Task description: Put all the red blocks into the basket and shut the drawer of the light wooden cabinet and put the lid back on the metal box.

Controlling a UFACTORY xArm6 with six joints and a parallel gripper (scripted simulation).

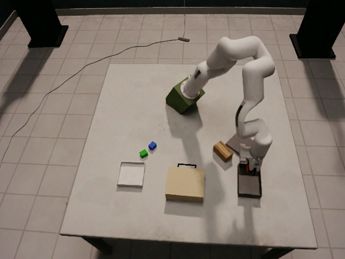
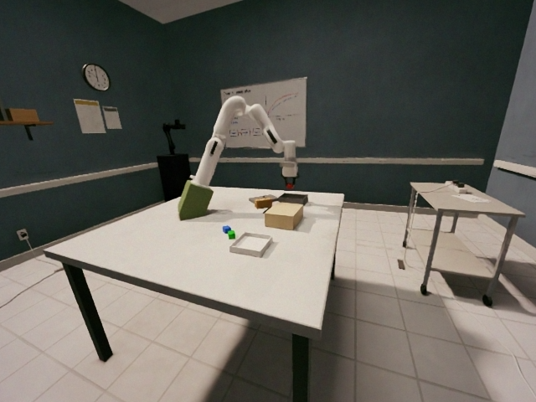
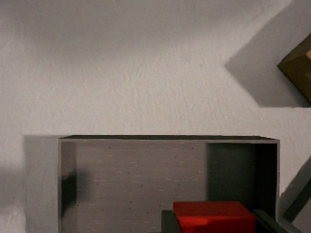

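My gripper (image 1: 251, 170) (image 2: 290, 184) is shut on a red block (image 1: 247, 168) (image 2: 289, 187) (image 3: 214, 223) and holds it above the open metal box (image 1: 249, 196) (image 2: 306, 199) (image 3: 170, 138). The inside of the box seen in the wrist view shows no other block; part is shadowed or out of view. The grey lid (image 1: 233, 142) (image 2: 255, 198) lies on the table beside the box, partly hidden by the arm. The white basket (image 1: 129, 185) (image 2: 244, 250) is empty. The light wooden cabinet (image 1: 185, 182) (image 2: 282, 219) looks shut, with its black handle (image 1: 186, 164) towards the arm's base; its inside is hidden.
A striped wooden block (image 1: 222, 151) (image 2: 263, 203) (image 3: 302, 68) lies between the cabinet and the lid. A green block (image 1: 143, 153) (image 2: 231, 234) and a blue block (image 1: 152, 145) (image 2: 226, 229) lie near the basket. The cabinet stands between the metal box and the basket.
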